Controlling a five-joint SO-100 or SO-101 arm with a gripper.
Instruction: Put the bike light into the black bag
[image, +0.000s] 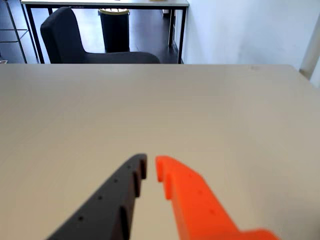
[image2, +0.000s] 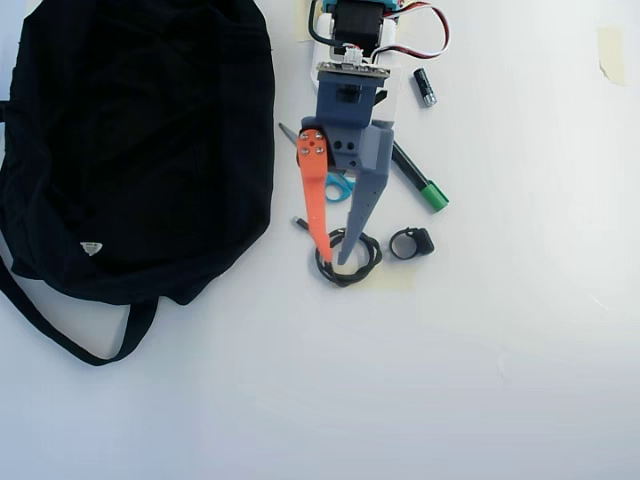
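Note:
The bike light (image2: 410, 243), a tiny black loop with a small block, lies on the white table in the overhead view, to the right of my fingertips and apart from them. The black bag (image2: 130, 140) fills the upper left, with its white label (image2: 91, 247) and long strap (image2: 60, 330). My gripper (image2: 337, 260) has an orange and a grey finger; the tips nearly touch with nothing between them, over a coiled black cable (image2: 369, 262). The wrist view shows the gripper (image: 150, 167) above bare table; bag and light are out of that view.
A green-capped pen (image2: 421, 183) and a blue item (image2: 338, 186) lie beside the arm. A small black cylinder with a silver tip (image2: 425, 87) is near the arm's base. Tape (image2: 611, 48) is stuck at the top right. A chair (image: 65, 35) and a bin (image: 115, 27) stand beyond the table's far edge.

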